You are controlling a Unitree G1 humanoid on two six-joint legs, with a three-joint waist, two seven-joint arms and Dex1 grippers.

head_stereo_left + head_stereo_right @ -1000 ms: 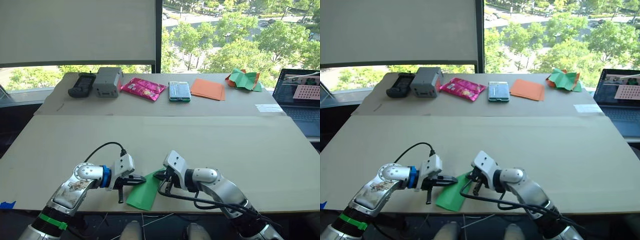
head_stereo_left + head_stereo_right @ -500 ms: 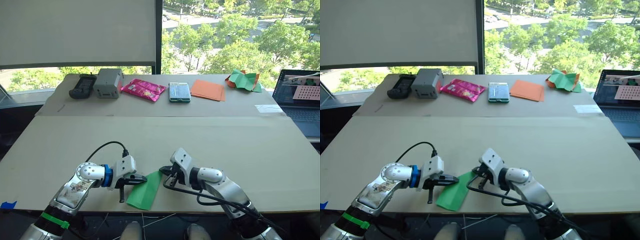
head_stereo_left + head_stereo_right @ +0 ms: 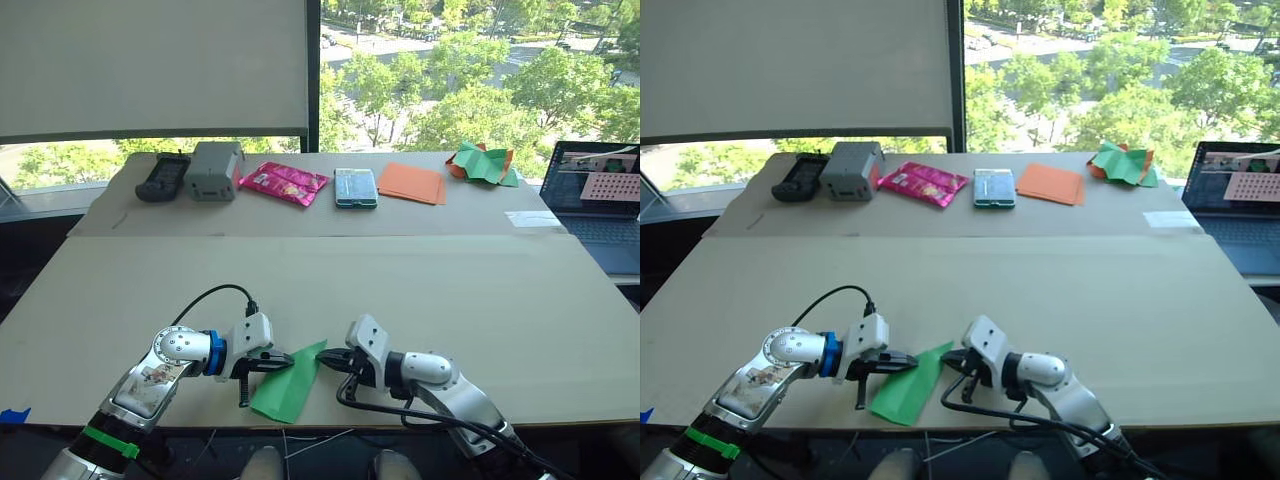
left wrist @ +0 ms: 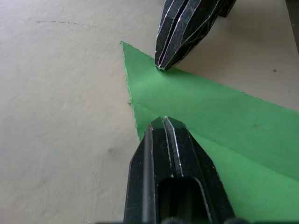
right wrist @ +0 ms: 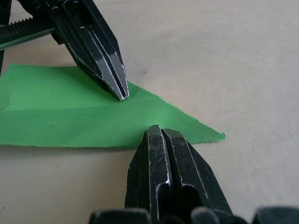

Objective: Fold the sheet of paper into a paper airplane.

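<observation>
Right claw has slid back to the thin bright green folded paper sheet's tip, both claws pinched shut, left claw pressing beside it — crease being flattened.

You see the sheet of paper, bright green and plain, folded into a long narrow wedge that lies flat on the counter between the two claws. A crease runs along its length. Its pointed end lies beside the right claw, whose closed tips sit at the paper's edge. The left claw presses its closed tips onto the green surface near that point.
</observation>
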